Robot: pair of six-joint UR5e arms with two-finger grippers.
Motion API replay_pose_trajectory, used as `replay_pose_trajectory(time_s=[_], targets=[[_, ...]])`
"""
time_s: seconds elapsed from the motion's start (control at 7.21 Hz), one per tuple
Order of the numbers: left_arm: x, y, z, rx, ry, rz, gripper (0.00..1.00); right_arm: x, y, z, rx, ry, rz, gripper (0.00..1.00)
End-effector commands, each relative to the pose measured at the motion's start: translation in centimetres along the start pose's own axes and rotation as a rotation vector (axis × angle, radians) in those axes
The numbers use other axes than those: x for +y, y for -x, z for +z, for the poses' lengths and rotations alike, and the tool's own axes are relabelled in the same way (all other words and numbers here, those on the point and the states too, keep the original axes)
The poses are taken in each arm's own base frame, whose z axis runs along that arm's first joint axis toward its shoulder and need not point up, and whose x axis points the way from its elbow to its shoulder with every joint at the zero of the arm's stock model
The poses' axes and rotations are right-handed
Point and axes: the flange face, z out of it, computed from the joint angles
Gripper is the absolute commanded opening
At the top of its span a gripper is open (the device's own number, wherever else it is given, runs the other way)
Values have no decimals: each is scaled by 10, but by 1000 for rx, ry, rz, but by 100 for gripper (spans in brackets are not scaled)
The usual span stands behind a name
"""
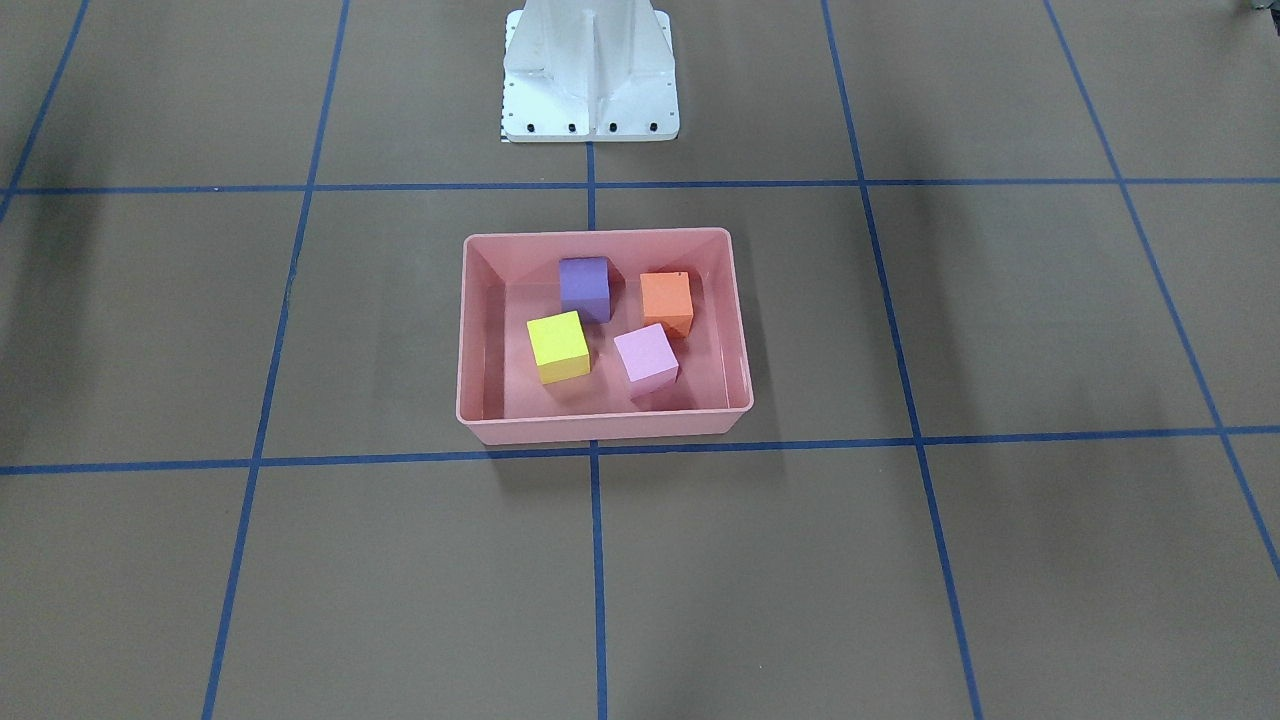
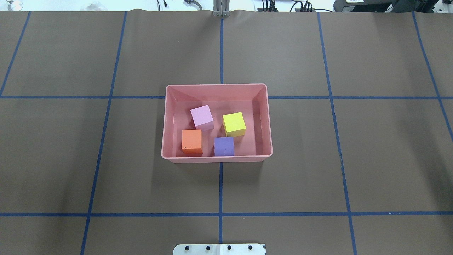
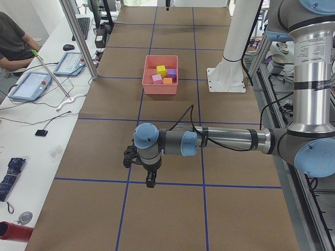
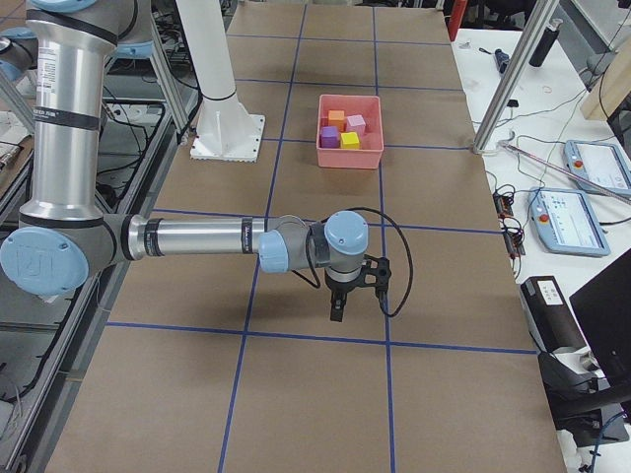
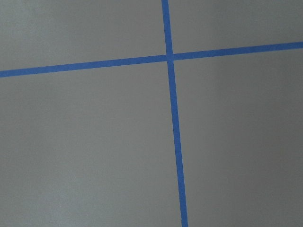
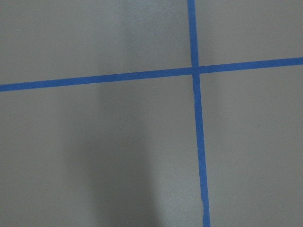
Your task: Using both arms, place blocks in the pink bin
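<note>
The pink bin (image 2: 170,120) stands at the table's middle; it also shows in the front view (image 1: 480,330). In it lie the yellow block (image 2: 234,123), the purple block (image 2: 224,146), the pale pink-lilac block (image 2: 202,117) and the orange block (image 2: 191,140). My left gripper (image 3: 150,182) shows only in the exterior left view, low over the brown table far from the bin; it is open. My right gripper (image 4: 336,313) shows only in the exterior right view, likewise far from the bin; it is open. Both wrist views show only table and blue tape.
The white metal base (image 1: 590,75) stands behind the bin on the robot's side. Blue tape lines (image 2: 221,191) grid the brown table. A side bench with tablets (image 3: 31,86) and an operator (image 3: 13,42) runs along the table's far side.
</note>
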Motion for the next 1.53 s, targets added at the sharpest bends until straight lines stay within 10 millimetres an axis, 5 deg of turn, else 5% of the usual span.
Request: replay_pose_trajectory(time_s=[0.0,1.39], targets=[[14,4,3,-7,-3,5,100,-2,4,-4,-2,-10,-9,100],[10,2,1,-1,-7,0,100,-2,2,-3,18,-9,-90,100]])
